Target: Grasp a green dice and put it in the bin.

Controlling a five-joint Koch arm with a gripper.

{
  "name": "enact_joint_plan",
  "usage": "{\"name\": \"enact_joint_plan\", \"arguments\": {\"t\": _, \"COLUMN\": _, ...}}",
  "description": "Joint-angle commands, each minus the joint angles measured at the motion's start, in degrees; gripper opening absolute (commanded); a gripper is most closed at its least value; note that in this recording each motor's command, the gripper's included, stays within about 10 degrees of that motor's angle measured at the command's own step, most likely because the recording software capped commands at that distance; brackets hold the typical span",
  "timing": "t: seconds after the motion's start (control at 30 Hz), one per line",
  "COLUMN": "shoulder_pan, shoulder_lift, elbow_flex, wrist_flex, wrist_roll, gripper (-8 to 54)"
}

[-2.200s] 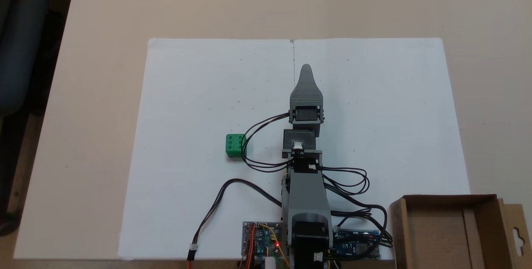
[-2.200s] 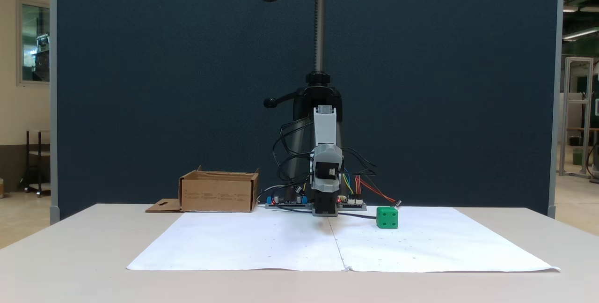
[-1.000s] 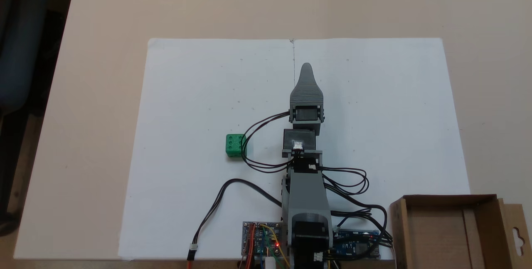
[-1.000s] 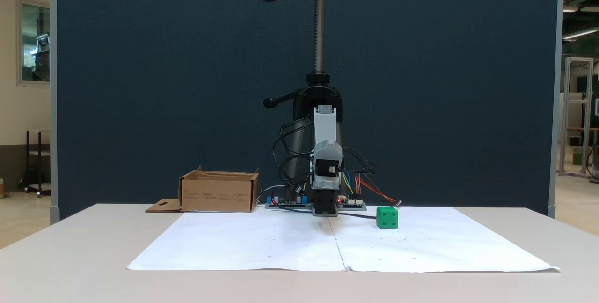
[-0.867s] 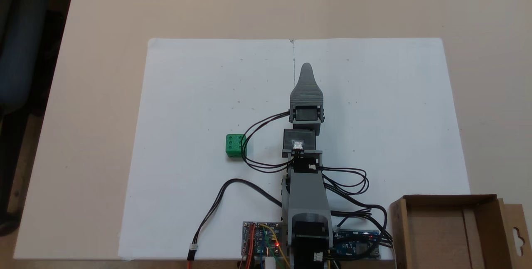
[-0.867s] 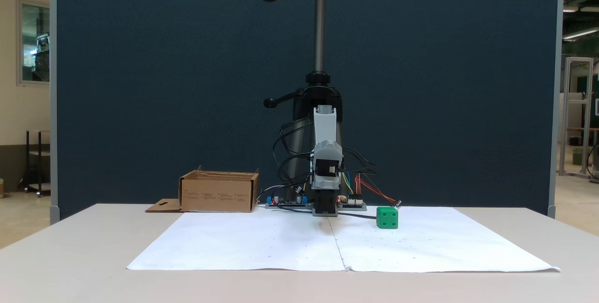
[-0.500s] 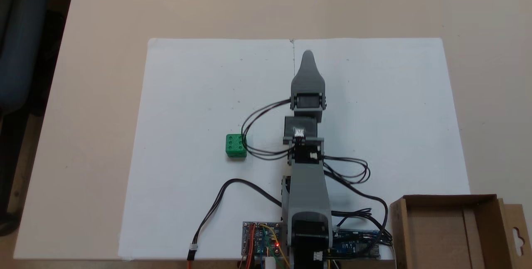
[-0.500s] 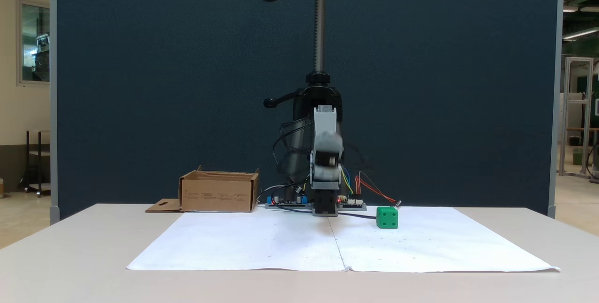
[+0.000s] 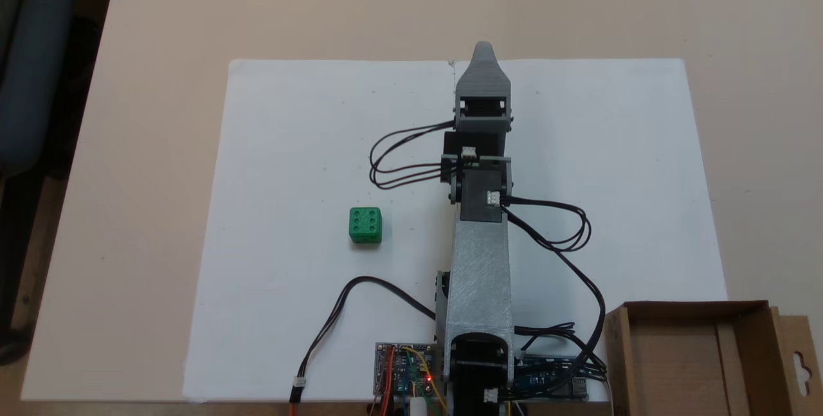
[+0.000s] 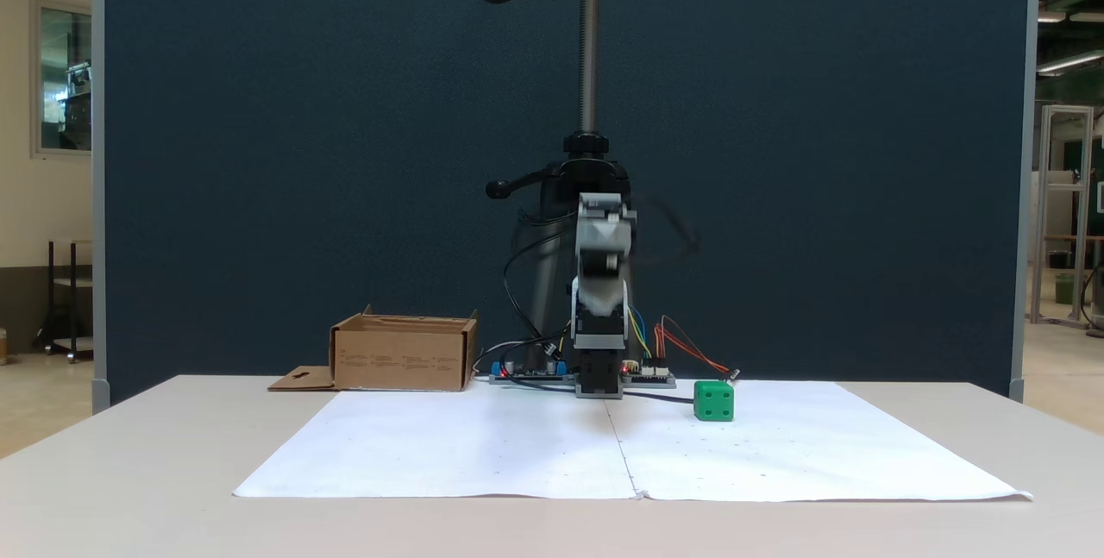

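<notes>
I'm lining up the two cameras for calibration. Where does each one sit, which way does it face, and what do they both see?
One fixed view looks straight down at the table, with the arm's base at the bottom edge; the arm runs up the white paper to the gripper.
The other fixed view sits at table height opposite the base, facing the arm head-on against a dark blue panel; the arm is foreshortened and blurred.
Both share the green dice, the bin, paper and arm.
</notes>
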Motion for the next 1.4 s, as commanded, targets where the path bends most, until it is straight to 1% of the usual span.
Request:
{"name": "enact_joint_plan", "arguments": {"t": 0.0, "shoulder_pan": -1.2, "shoulder_lift": 6.4, "elbow_flex": -8.1, "wrist_flex": 9.2, "wrist_roll": 7.1, "gripper": 43.0}}
{"name": "enact_joint_plan", "arguments": {"t": 0.23, "shoulder_pan": -6.0, "shoulder_lift": 6.5, "elbow_flex": -18.2, "wrist_flex": 32.0, "wrist_roll": 18.7, "gripper": 42.2}}
{"name": "enact_joint_plan", "arguments": {"t": 0.27, "shoulder_pan": -7.6, "shoulder_lift": 6.5, "elbow_flex": -20.2, "wrist_flex": 38.1, "wrist_roll": 21.2, "gripper": 42.3}}
{"name": "enact_joint_plan", "arguments": {"t": 0.3, "shoulder_pan": -11.6, "shoulder_lift": 6.5, "elbow_flex": -23.7, "wrist_flex": 39.4, "wrist_roll": 23.5, "gripper": 42.3}}
{"name": "enact_joint_plan", "arguments": {"t": 0.4, "shoulder_pan": -16.2, "shoulder_lift": 6.4, "elbow_flex": -28.4, "wrist_flex": 49.0, "wrist_roll": 28.9, "gripper": 42.3}}
{"name": "enact_joint_plan", "arguments": {"t": 0.5, "shoulder_pan": -20.4, "shoulder_lift": 6.4, "elbow_flex": -29.2, "wrist_flex": 57.7, "wrist_roll": 32.5, "gripper": 42.3}}
{"name": "enact_joint_plan", "arguments": {"t": 0.67, "shoulder_pan": -20.8, "shoulder_lift": 6.3, "elbow_flex": -29.2, "wrist_flex": 72.8, "wrist_roll": 40.8, "gripper": 42.3}}
{"name": "enact_joint_plan", "arguments": {"t": 0.8, "shoulder_pan": -22.9, "shoulder_lift": 6.2, "elbow_flex": -29.2, "wrist_flex": 83.0, "wrist_roll": 42.2, "gripper": 42.2}}
{"name": "enact_joint_plan", "arguments": {"t": 1.03, "shoulder_pan": -27.9, "shoulder_lift": 5.9, "elbow_flex": -29.2, "wrist_flex": 81.5, "wrist_roll": 45.5, "gripper": 42.2}}
{"name": "enact_joint_plan", "arguments": {"t": 1.27, "shoulder_pan": -34.5, "shoulder_lift": 0.2, "elbow_flex": -29.3, "wrist_flex": 71.7, "wrist_roll": 47.6, "gripper": 42.1}}
{"name": "enact_joint_plan", "arguments": {"t": 1.37, "shoulder_pan": -37.1, "shoulder_lift": -4.4, "elbow_flex": -29.3, "wrist_flex": 68.6, "wrist_roll": 50.2, "gripper": 41.5}}
